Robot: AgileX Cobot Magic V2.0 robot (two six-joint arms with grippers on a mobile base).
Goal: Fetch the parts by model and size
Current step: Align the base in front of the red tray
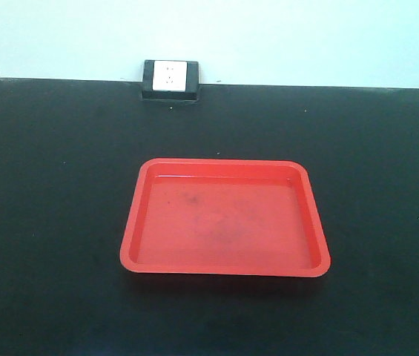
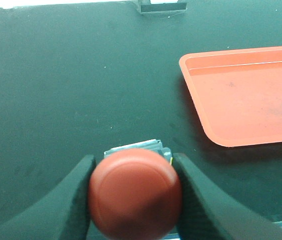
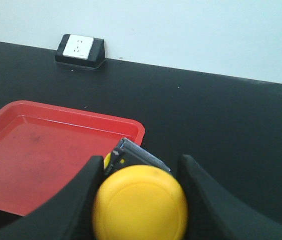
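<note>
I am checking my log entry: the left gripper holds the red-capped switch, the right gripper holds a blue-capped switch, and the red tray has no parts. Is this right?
One error: the right gripper holds a yellow-capped switch, not a blue-capped one; the right wrist view shows it. The left gripper holds the red-capped switch, and the red tray has no parts.

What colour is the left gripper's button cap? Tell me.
Red cap; left wrist view shows it best.

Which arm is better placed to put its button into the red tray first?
Probably the right. The right gripper holds the yellow button with the tray corner just ahead of it. The left gripper, holding the red button, sees bare table before the tray.
</note>
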